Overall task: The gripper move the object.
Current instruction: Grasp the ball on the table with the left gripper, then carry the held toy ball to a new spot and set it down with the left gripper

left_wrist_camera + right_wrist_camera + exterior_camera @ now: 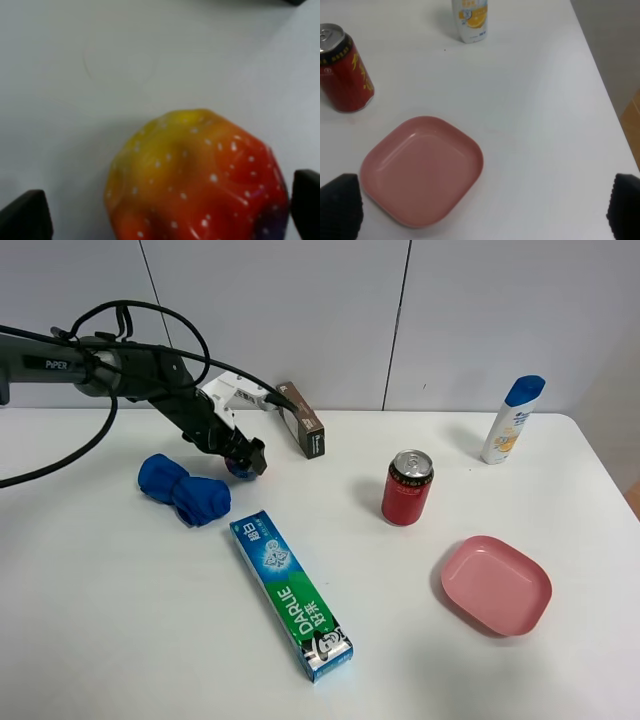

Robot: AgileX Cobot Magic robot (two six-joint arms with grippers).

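Left wrist view: dimpled rainbow ball (200,180) on bench (100,60), near the rear-left edge, between left gripper (165,210) fingers (27,215), which are spread and not clamping. Probably light, squashy, glossy-slippery, so pinch across its middle. Right gripper (482,205) fingers apart, empty.

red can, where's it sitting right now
In the exterior high view the red can stands upright right of centre, up and left of the pink plate, with the shampoo bottle farther back to its right.
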